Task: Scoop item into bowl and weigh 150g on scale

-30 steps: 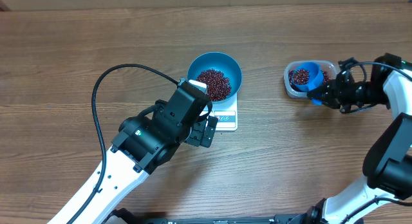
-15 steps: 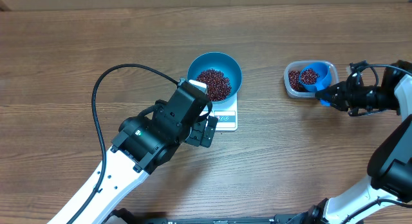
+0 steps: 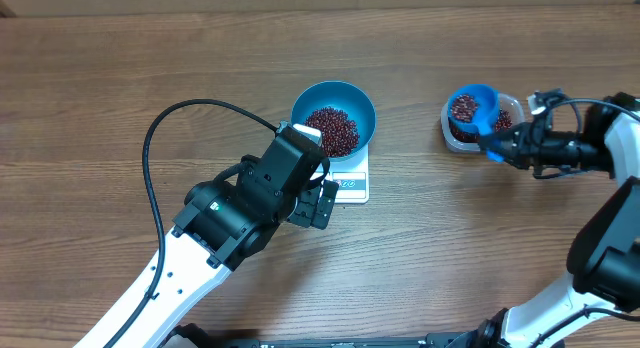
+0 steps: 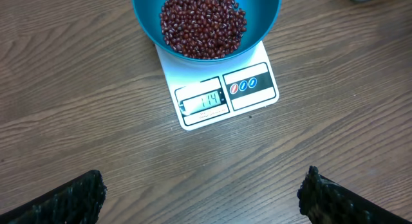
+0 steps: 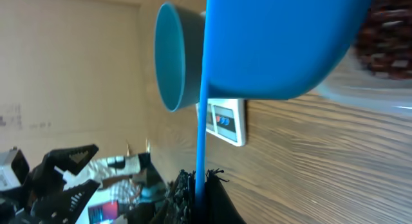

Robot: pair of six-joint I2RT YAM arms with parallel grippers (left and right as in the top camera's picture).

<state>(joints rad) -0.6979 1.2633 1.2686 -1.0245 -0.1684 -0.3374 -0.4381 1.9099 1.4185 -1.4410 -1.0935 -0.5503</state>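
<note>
The blue bowl stands on the white scale and holds a heap of red-brown beans. In the left wrist view the scale shows 114 below the bowl and its beans. My left gripper hovers open just in front of the scale, fingertips wide apart over bare wood. My right gripper is shut on the handle of a small blue scoop, which carries beans above the clear tub. Up close, the scoop covers the upper middle of the right wrist view.
The clear tub sits at the right with more beans in it. The left arm's black cable loops over the table left of the bowl. Bare wood lies between the scale and the tub.
The right gripper has drawn the loaded scoop back to the left and up over the tub's left side. The left arm, bowl and scale have not moved.
</note>
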